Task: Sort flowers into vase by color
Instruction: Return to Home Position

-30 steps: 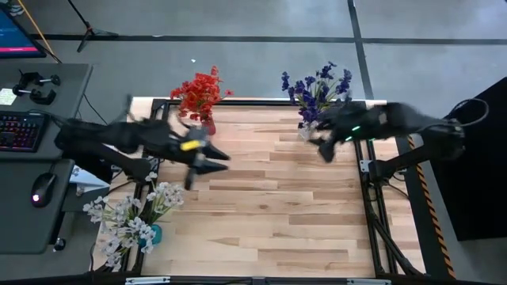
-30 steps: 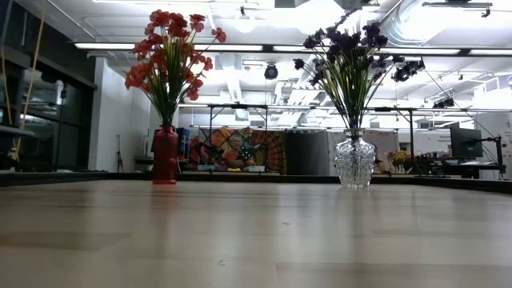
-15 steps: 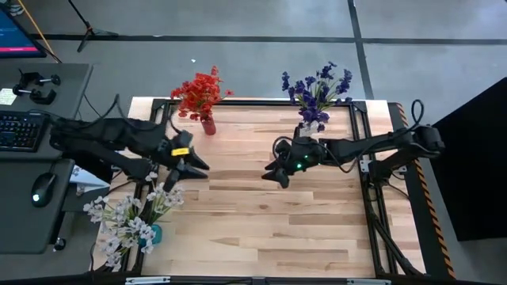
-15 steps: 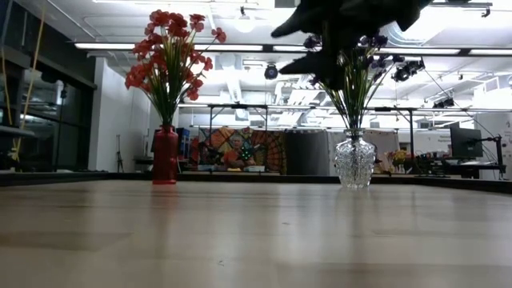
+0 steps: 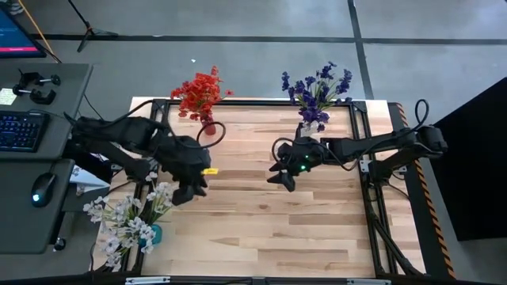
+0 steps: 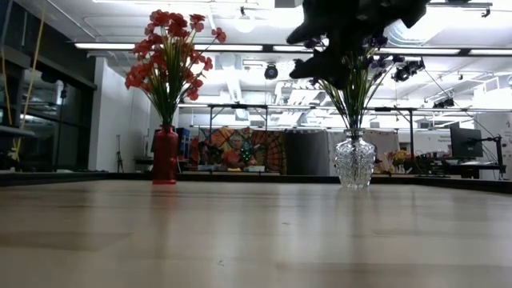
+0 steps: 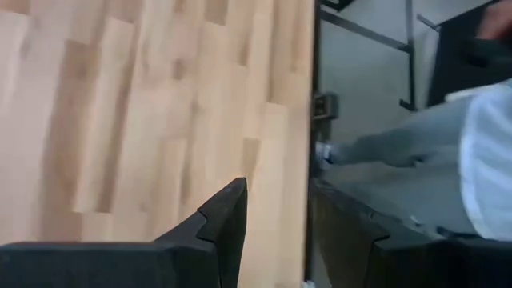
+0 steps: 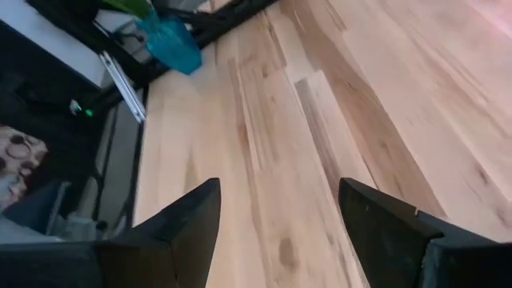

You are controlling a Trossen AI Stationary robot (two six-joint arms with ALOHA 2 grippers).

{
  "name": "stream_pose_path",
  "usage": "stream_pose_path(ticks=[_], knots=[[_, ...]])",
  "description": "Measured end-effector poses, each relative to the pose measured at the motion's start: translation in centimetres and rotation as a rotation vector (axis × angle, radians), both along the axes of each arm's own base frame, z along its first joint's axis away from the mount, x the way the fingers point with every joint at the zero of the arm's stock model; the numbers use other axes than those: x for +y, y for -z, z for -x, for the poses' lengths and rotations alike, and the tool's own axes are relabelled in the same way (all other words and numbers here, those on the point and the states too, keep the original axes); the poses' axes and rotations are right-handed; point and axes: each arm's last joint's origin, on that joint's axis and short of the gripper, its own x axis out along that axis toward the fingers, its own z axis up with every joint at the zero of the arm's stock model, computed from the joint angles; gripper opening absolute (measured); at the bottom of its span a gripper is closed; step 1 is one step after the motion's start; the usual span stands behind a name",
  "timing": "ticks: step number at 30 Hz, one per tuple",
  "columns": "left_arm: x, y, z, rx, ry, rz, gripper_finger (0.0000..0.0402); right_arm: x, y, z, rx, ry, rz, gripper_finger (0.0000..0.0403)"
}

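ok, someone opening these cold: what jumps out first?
Three colour-sorted bouquets: red flowers in a red vase and purple flowers in a clear glass vase at the table's far edge, and white flowers in a blue vase at the high view's bottom-left corner. Both arms hang over the wooden table, left tool by the white bunch, right tool mid-table, both open and empty.

No writing can be read: the yellow tag (image 5: 209, 169) on the left gripper (image 5: 190, 192) and the lit screen (image 5: 17, 32) well beyond it are too small.
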Motion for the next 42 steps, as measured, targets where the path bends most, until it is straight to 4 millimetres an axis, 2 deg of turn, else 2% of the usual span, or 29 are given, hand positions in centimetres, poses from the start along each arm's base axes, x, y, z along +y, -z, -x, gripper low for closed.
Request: stream_pose_path(ticks=[3, 6, 8, 13, 17, 26, 31, 36, 42], knots=[[-1.2, -1.0, 0.0, -0.018, 0.032, 0.030, 0.0132, 0.0, 0.3, 0.2, 0.027, -0.022, 0.035, 0.0243], [-2.1, -1.3, -0.8, -0.059, 0.058, 0.046, 0.0150, 0.0, 0.5, 0.3, 0.043, -0.035, 0.055, 0.0243], [-2.3, -1.2, -1.3, -0.057, 0.042, 0.041, 0.0163, 0.0, 0.6, 0.3, 0.045, -0.037, 0.056, 0.0243], [-2.3, -1.3, -0.8, -0.019, -0.008, 0.082, 0.0180, 0.3, 0.3, 0.2, 0.017, -0.054, 0.052, 0.0243], [-2.8, -1.6, -0.1, -0.019, -0.030, 0.099, 0.0182, 1.0, 0.8, -0.3, 0.005, -0.081, 0.061, 0.0243], [-3.8, -1.6, 1.2, 0.034, -0.035, 0.104, 0.0178, 2.4, 2.5, -2.9, -0.095, -0.091, -0.009, 0.0243], [-3.7, -2.1, 1.8, 0.000, -0.003, 0.118, 0.0161, 2.8, 2.9, -3.4, -0.105, -0.106, -0.042, 0.0243], [-3.6, -2.0, 2.9, 0.060, 0.006, 0.097, 0.0152, 3.0, 2.7, -3.5, -0.128, -0.104, -0.062, 0.0243], [-5.2, -0.5, 1.5, 0.110, 0.153, 0.051, 0.0151, 3.2, 2.5, -3.6, -0.156, -0.074, -0.034, 0.0243]])
